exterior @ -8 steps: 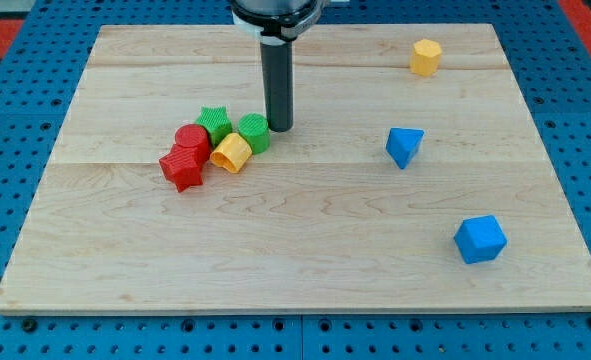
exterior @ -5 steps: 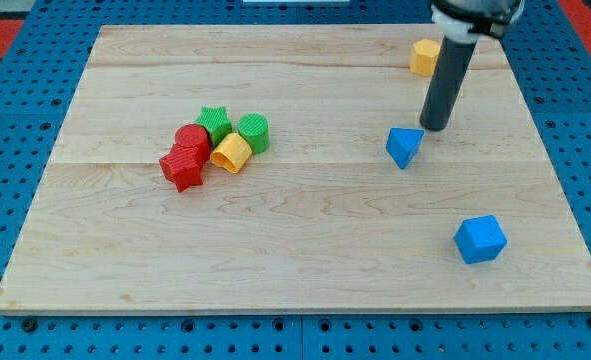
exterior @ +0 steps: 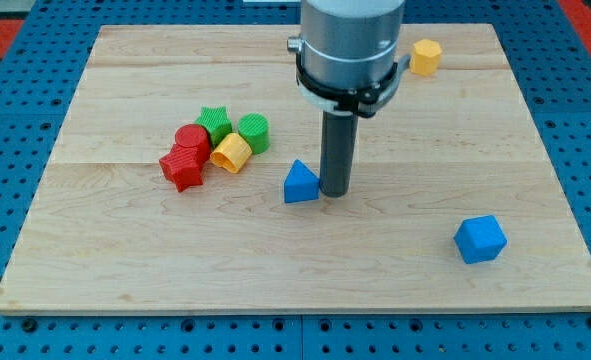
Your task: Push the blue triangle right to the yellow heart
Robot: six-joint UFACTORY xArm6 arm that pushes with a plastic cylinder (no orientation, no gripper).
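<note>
The blue triangle lies near the middle of the wooden board. My tip stands right against the triangle's right side. The yellow heart lies to the triangle's upper left, at the right edge of a cluster of blocks, with a small gap between it and the triangle.
The cluster at the view's left also holds a green star, a green cylinder, a red cylinder and a red star. A yellow hexagon lies at the top right. A blue cube lies at the lower right.
My tip went from the cluster to the view's right, then came back left. The blue triangle has slid left and a little down, toward the cluster. The other blocks have not moved.
</note>
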